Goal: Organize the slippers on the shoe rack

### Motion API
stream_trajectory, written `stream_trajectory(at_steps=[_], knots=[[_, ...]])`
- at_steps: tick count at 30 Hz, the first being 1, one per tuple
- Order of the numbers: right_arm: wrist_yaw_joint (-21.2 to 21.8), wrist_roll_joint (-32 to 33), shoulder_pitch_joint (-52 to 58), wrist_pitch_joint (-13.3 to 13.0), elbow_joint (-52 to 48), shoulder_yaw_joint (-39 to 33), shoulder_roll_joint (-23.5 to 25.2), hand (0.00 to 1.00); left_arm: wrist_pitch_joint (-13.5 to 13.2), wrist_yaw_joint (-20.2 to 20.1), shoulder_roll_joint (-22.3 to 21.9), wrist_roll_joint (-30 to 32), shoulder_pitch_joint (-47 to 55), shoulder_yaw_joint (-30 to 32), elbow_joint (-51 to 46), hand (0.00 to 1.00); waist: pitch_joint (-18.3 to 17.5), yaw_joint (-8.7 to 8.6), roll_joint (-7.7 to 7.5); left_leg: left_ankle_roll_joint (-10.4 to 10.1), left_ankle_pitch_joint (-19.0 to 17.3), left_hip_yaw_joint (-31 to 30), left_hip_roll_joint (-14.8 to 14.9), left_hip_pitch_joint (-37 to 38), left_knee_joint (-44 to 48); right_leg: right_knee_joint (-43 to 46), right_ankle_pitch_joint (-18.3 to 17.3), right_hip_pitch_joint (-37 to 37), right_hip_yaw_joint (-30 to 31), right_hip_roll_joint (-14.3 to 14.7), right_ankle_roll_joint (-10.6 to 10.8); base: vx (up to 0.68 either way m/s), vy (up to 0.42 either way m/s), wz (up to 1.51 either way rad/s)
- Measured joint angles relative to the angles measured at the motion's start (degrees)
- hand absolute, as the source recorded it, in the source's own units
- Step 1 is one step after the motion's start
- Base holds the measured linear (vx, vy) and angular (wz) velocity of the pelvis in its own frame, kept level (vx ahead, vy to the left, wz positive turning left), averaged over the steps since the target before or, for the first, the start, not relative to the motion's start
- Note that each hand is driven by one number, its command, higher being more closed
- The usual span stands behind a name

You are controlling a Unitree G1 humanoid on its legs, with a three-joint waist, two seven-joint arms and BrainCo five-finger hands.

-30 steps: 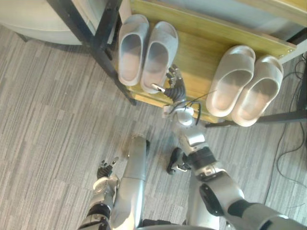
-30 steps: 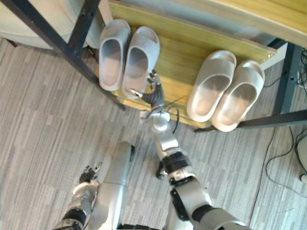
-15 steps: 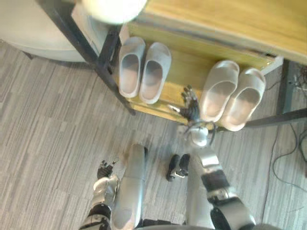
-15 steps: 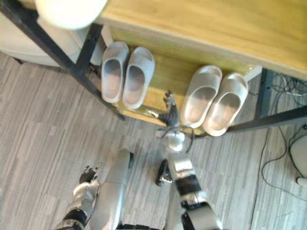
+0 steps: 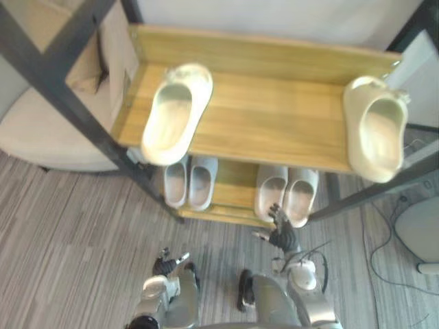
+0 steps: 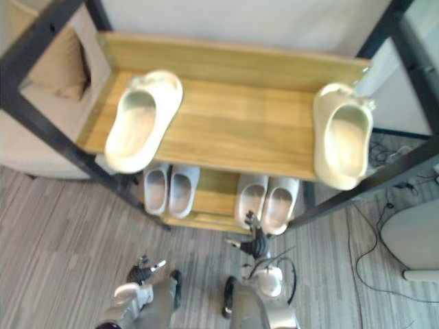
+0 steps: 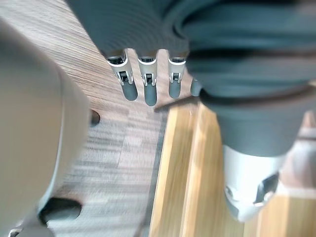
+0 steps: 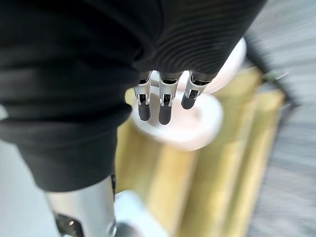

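A wooden shoe rack (image 5: pixel 274 116) with black posts stands before me. Its top shelf carries two cream slippers far apart, one at the left (image 5: pixel 176 113) and one at the right (image 5: pixel 376 130), both overhanging the front edge. On the lower shelf (image 5: pixel 236 185) a grey pair (image 5: pixel 188 181) sits left and a white pair (image 5: pixel 285 192) right. My right hand (image 5: pixel 281 233) is open just in front of the white pair (image 8: pixel 192 123), holding nothing. My left hand (image 5: pixel 168 264) hangs open low over the floor, its fingers (image 7: pixel 145 89) straight.
A beige sofa (image 5: pixel 41 137) stands left of the rack, behind a black post (image 5: pixel 75 103). Cables (image 5: pixel 384 253) and a pale rounded object (image 5: pixel 418 233) lie on the floor at the right. Grey striped carpet (image 5: pixel 68 240) spreads in front.
The camera has swung up and back, bringing the top shelf and its two cream slippers into view. My right hand has gone from beside the grey pair across to the white pair.
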Motion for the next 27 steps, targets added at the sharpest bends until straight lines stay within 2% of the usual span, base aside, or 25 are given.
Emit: stream_trajectory(at_steps=[4,9,11,15,17,18,21,23,24,26,27], knots=[[0.0,-2.0,-0.5,0.6,12.9,-3.3,-1.9,0.0,0.0,-0.4,0.3,3.7,1.2,-2.9,0.6,0.0,-1.7,-1.08,1.02,0.6,2.6,0.5,-0.7,4.8,-6.6,-8.2,3.6,5.5,0.1,0.2,0.7,0.1,0.065,-0.03],[-0.1,-2.0,-3.6,1.2,24.9,-6.9,-3.4,0.0,0.0,-0.7,0.9,5.8,2.3,-6.2,0.9,0.0,-3.1,-1.45,2.52,1.3,3.9,0.8,-1.4,6.5,-8.9,-13.1,6.4,8.2,0.5,0.2,1.3,0.0,0.043,-0.03],[-0.1,-2.0,-4.3,1.5,26.9,-7.7,-3.5,0.0,0.0,-0.8,0.9,6.5,2.3,-7.1,0.9,0.0,-3.4,-1.45,2.74,1.5,4.6,0.7,-1.5,6.8,-9.9,-13.8,7.1,8.4,0.5,0.3,1.2,-0.05,0.013,0.04],[-0.7,-2.0,-5.3,2.0,29.1,-7.9,-3.6,0.0,0.0,-1.0,2.5,7.5,1.7,-13.6,-0.8,0.0,-3.5,-1.46,2.72,1.6,6.9,0.0,-1.6,9.1,-13.3,-15.4,8.2,9.5,0.3,0.5,1.0,-0.09,-0.006,0.03],[-1.4,-2.0,-5.3,2.0,29.5,-7.9,-3.5,0.0,-0.1,-2.1,3.1,7.3,1.7,-19.5,-6.3,0.0,-3.9,-1.58,2.71,1.7,7.8,-0.7,-1.6,9.4,-14.8,-16.8,8.8,10.1,-0.5,0.5,1.0,-0.1,-0.012,0.14],[-1.4,-2.0,-5.3,2.0,29.8,-8.0,-3.5,0.0,-0.1,-2.2,3.3,7.3,1.8,-20.5,-7.9,0.0,-4.0,-1.59,2.69,1.7,8.0,-0.8,-1.6,9.5,-15.0,-17.1,9.1,10.3,-0.6,0.6,1.1,-0.07,-0.003,0.14],[-1.5,-2.0,-5.0,2.1,30.5,-8.9,-3.5,0.0,-0.9,-4.1,4.6,5.3,3.1,-27.1,-19.6,0.0,-5.1,-1.55,2.81,1.5,8.8,-1.3,-1.8,10.0,-16.4,-18.3,9.4,10.9,-0.7,0.6,1.5,-0.04,0.006,0.07],[-1.6,-2.0,-4.7,2.1,31.4,-8.9,-3.6,0.0,-2.0,-6.6,5.4,1.4,5.8,-32.2,-31.6,0.0,-6.8,-1.59,3.05,1.6,8.9,-1.6,-2.0,10.4,-17.1,-18.9,9.4,11.3,-0.8,0.6,1.5,0.0,0.0,0.0],[-1.6,-2.0,-4.7,2.1,31.4,-8.9,-3.6,0.0,-2.0,-6.7,5.4,1.3,5.9,-32.2,-31.8,0.0,-6.8,-1.59,3.06,1.6,8.9,-1.6,-2.0,10.4,-17.1,-18.9,9.4,11.3,-0.8,0.6,1.5,0.0,0.0,0.0],[-1.7,-2.1,-4.4,2.1,32.1,-8.9,-3.8,0.0,-2.5,-9.3,6.6,-4.3,6.8,-35.8,-41.9,0.0,-7.3,-1.66,3.44,1.7,9.0,-2.0,-2.1,11.1,-17.5,-19.1,9.4,12.0,-0.9,0.5,1.5,0.03,-0.001,0.06],[-1.7,-2.1,-4.5,2.1,32.6,-8.9,-3.9,0.0,-2.5,-9.7,6.8,-5.3,6.8,-36.4,-43.6,0.0,-7.3,-1.66,3.52,1.7,9.0,-2.1,-2.1,11.3,-17.6,-19.1,9.4,12.3,-1.0,0.6,1.5,0.03,-0.004,0.07]])
